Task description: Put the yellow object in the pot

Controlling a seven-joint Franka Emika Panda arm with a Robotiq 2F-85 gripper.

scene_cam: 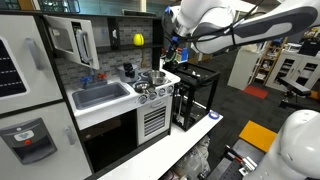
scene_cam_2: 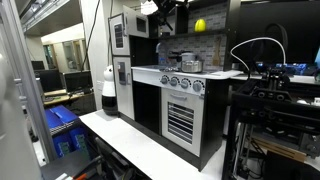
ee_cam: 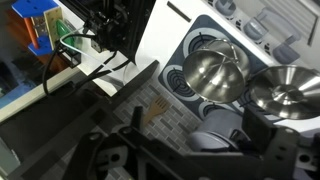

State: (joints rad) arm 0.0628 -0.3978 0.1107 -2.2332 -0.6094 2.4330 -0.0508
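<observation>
you have a lab room here: a white toy kitchen [scene_cam_2: 150,100] stands on a long white bench [scene_cam_2: 120,142], with grey tile backsplash [scene_cam: 105,55] behind its grey sink basin [scene_cam: 100,96]. a black open frame [scene_cam: 195,95] stands just beside the kitchen. the floor [scene_cam: 250,110] is dark, with stocked shelving [scene_cam: 265,65] at the back. blue bins [scene_cam_2: 60,125] sit low beside the bench.

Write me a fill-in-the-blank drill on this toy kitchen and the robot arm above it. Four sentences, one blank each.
1. The small round ball up by the toy kitchen's back wall is ___ in colour.
2. The round low-sided pot on the toy stove is shiny ___ metal.
3. The robot's gripper has its jaws ___ and holds nothing.
4. The grey basin set into the white counter is a ___.

Missing words: yellow; silver; open; sink.
</observation>
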